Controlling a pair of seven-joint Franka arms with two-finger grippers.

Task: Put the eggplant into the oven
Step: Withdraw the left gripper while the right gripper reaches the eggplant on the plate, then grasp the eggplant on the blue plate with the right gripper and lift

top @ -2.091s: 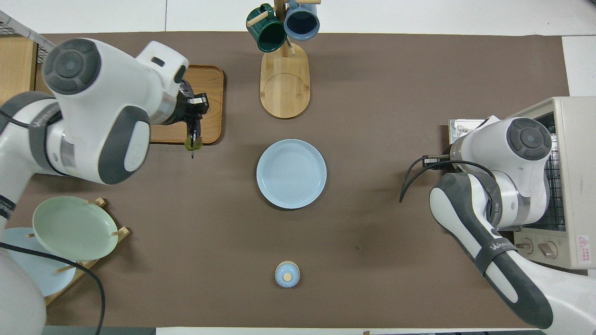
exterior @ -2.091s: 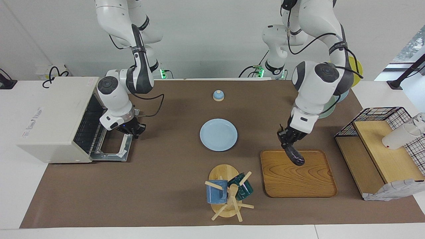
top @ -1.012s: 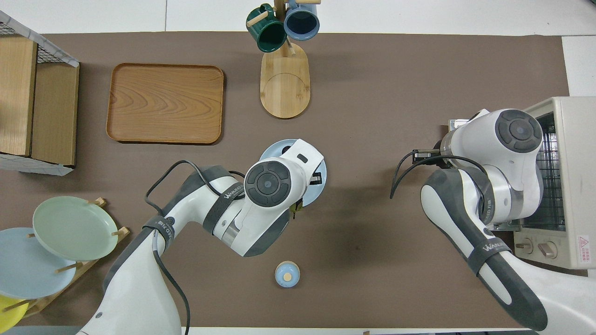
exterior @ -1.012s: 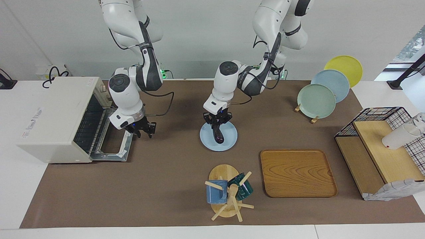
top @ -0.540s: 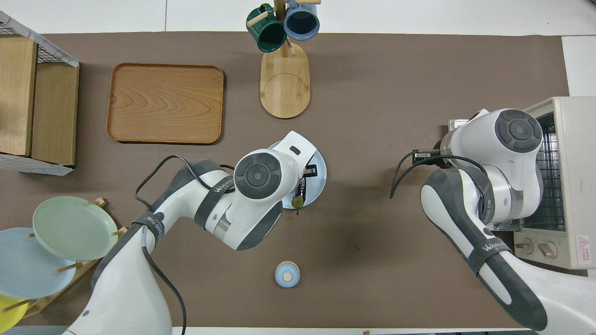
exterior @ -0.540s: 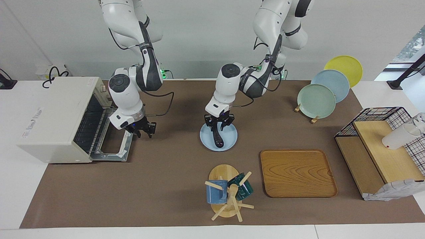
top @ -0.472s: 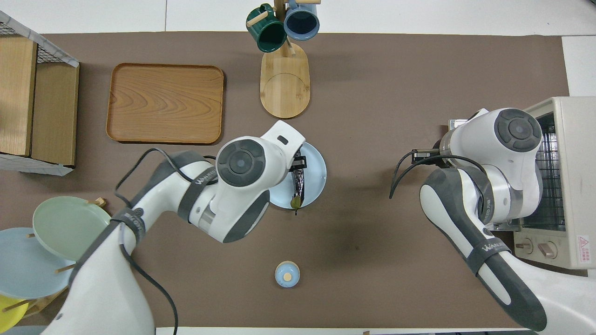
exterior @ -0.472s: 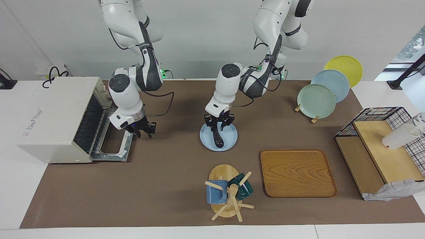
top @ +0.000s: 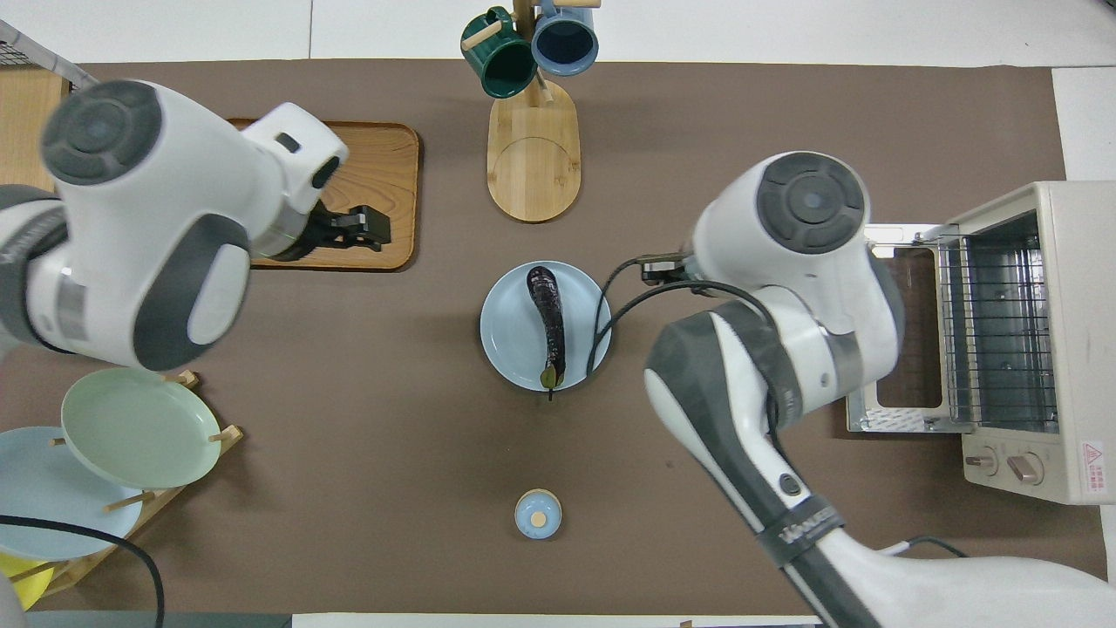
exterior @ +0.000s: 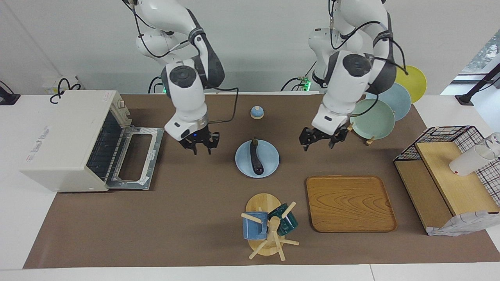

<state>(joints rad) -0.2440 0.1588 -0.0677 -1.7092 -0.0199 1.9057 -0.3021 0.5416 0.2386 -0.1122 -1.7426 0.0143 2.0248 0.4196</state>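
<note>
Since a moment ago your left gripper (exterior: pixel 320 141) has let go of the eggplant (exterior: pixel 255 157) and pulled away; its fingers stand apart, empty, in the air toward the left arm's end from the plate (exterior: pixel 270 154). Your right gripper (exterior: pixel 198 145) hangs spread and empty between plate and oven (exterior: pixel 64 138). You see the eggplant lying on the plate, the oven door down, brown mat (exterior: pixel 187 210) beneath.

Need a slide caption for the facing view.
Eggplant lies on the blue plate between both open, empty grippers; oven door open.
</note>
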